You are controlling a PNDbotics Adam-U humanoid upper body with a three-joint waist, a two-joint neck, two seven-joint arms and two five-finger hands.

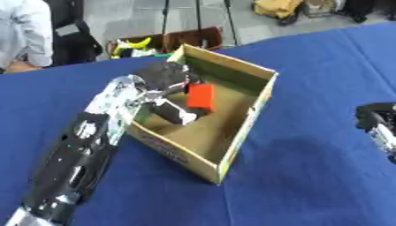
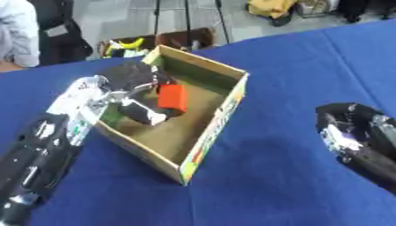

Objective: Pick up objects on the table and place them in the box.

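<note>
While my left arm (image 1: 74,150) comes up from the lower left corner across the blue table (image 1: 309,176), black with silver at the wrist, my left hand (image 1: 166,77) sits over the near-left wall of the cardboard box (image 1: 251,119) and reaches inside it. Fingers there reach toward a red block (image 1: 201,98) just past their tips, though blur keeps me from seeing exact contact. Red block is upright-ish, inside the box, toward the left-middle of the floor, above or against the brown bottom, cannot tell which. Just below it a dark finger with a pale tip (image 1: 179,114) points down toward the box floor. Box is open-topped, set askew with one corner toward me, printed colours on its near outer wall.

My right hand (image 2: 357,137) shows at the right edge, held above the table well apart from the box, black with some silver and a bit of purple; cannot tell how its fingers are set.

Farther off, past the table's far edge, a brown crate (image 1: 166,42) on the floor holds something yellow (image 1: 139,43).
</note>
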